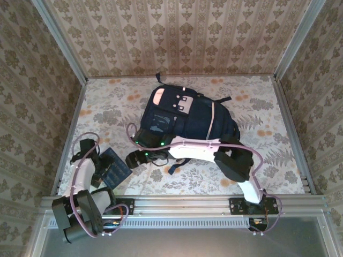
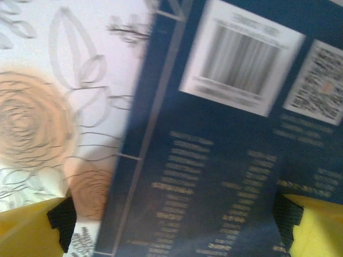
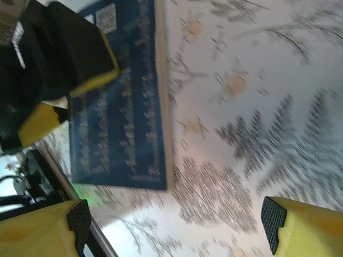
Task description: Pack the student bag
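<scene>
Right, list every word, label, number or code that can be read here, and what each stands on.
No words or digits read clearly.
White barcode label on the blue book: bars only, digits blurred.
Square matrix code beside it, same cover: pattern, no text.
Columns of pale print lower on the cover: too blurred.
Pink-white patches on the student bag: too small to read.
</scene>
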Robot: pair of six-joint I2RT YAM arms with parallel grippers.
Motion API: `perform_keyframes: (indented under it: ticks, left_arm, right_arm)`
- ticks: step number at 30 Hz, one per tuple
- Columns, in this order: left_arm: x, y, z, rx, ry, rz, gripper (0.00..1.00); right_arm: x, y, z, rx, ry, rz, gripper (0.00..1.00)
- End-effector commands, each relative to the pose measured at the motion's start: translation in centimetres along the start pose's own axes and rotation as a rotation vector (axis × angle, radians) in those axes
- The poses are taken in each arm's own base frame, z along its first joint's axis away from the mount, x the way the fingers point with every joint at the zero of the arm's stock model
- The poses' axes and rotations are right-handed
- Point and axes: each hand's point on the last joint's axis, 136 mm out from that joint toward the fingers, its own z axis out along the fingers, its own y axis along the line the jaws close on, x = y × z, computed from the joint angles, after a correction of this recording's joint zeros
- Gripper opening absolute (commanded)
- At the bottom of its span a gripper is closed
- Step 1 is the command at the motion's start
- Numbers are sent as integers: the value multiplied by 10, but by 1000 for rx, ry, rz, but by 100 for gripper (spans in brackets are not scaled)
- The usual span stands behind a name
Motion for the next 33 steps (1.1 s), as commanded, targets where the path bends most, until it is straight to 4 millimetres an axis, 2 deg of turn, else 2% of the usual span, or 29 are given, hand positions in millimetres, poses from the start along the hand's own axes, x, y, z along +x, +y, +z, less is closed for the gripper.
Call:
perform_keyframes:
  ticks: [1,5,9,17,21,24,27,33]
  left_arm:
    - [8,-57,3,273,36,98,99]
    - [19,-58,6,298,84,68,99]
    - [25,-58,4,319,102,56,98]
    - [23,-64,-6,379,71,43,97]
    - [24,-64,-5,388,76,38,97]
    - [27,-63,0,385,90,36,96]
    - [31,-62,4,386,106,35,96]
    - [33,-61,6,387,112,39,95]
  right_arm:
    - [-4,3,17,-33,80,34,83]
    - [-1,0,41,-49,126,84,77]
    - [5,3,52,-110,148,143,68]
    - [25,18,69,-255,222,229,43]
    - [33,25,77,-284,265,240,40]
    - [33,31,77,-299,273,237,34]
    - [27,35,70,-304,250,231,24]
    - [19,45,61,-337,235,226,12]
